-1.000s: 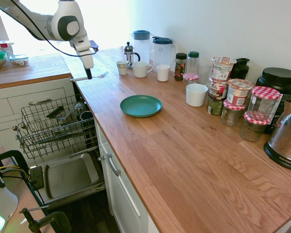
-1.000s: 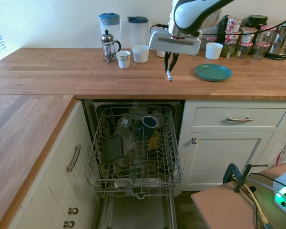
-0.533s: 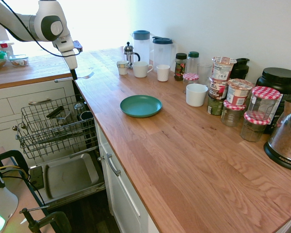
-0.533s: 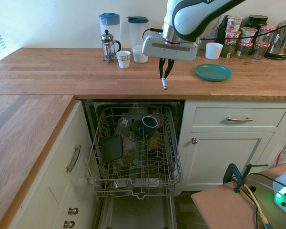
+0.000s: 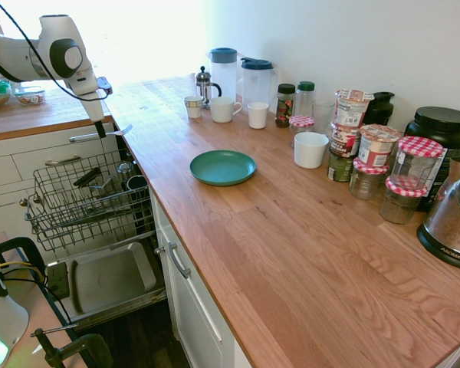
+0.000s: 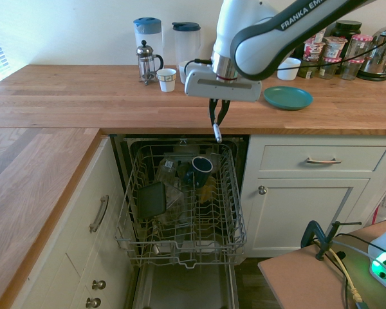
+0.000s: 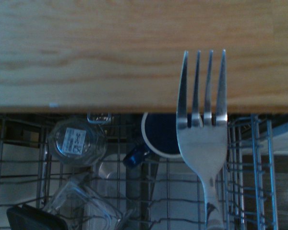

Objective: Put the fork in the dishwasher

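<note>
Your gripper [image 6: 217,119] is clamped tight on the fork [image 5: 100,135], held roughly level. It hangs at the counter [image 6: 83,103] edge above the dishwasher [image 6: 180,212] rack.

A teal plate [image 5: 222,167] sits near mugs, pitchers and what look like jars

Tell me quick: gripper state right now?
Gripper: shut on the fork, held roughly level above the dishwasher rack.
</note>
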Robot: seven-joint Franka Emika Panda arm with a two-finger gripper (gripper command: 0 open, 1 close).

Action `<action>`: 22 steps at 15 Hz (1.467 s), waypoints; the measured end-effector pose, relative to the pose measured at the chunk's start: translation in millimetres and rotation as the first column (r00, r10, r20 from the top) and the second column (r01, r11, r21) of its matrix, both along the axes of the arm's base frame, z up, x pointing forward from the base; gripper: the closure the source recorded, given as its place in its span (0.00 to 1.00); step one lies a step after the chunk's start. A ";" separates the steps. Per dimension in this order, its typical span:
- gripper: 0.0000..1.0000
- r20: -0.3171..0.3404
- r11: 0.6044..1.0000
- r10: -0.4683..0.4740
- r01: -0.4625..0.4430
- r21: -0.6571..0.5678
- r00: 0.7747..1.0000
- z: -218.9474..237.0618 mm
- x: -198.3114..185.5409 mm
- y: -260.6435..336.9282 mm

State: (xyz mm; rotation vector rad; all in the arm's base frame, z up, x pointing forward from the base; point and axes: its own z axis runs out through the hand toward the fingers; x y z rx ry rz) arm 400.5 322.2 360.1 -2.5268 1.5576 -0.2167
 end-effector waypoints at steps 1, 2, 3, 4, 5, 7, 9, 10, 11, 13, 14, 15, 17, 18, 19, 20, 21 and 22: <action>1.00 0.001 1.000 -0.002 0.002 -0.001 1.000 -8.2 -11.5 5.8; 1.00 0.004 1.000 -0.001 0.001 -0.005 1.000 -17.3 -23.7 10.9; 1.00 0.008 1.000 -0.003 0.003 -0.010 1.000 -27.4 -36.5 15.3; 1.00 0.010 1.000 -0.007 0.007 -0.012 1.000 -37.0 -48.8 19.8; 1.00 0.013 1.000 -0.005 0.005 -0.011 1.000 -47.7 -61.5 24.7; 1.00 0.009 1.000 -0.005 0.005 -0.006 1.000 -72.6 -75.1 29.5; 1.00 -0.007 1.000 -0.006 0.006 -0.006 1.000 -97.7 -79.0 32.2; 1.00 -0.013 1.000 -0.004 0.004 -0.007 1.000 -109.2 -79.1 32.2; 1.00 -0.018 1.000 -0.003 0.003 -0.005 1.000 -120.4 -76.9 31.5; 1.00 -0.030 1.000 -0.003 0.003 -0.003 1.000 -141.5 -65.6 31.1; 1.00 -0.036 1.000 -0.003 0.003 0.001 0.999 -152.4 -58.3 31.9; 1.00 -0.045 1.000 -0.004 0.004 0.005 0.999 -164.1 -51.4 32.4; 1.00 -0.067 1.000 -0.004 0.005 0.016 0.998 -187.7 -41.5 32.9; 1.00 -0.077 1.000 -0.006 0.008 0.023 0.997 -198.1 -38.4 33.4; 1.00 -0.087 1.000 -0.009 0.012 0.028 0.996 -206.5 -36.3 34.0; 1.00 -0.094 0.999 -0.013 0.016 0.031 0.995 -213.2 -34.2 34.1; 1.00 -0.100 0.999 -0.018 0.021 0.031 0.995 -218.8 -32.3 33.6; 1.00 -0.105 0.999 -0.020 0.024 0.031 0.994 -223.5 -31.2 32.9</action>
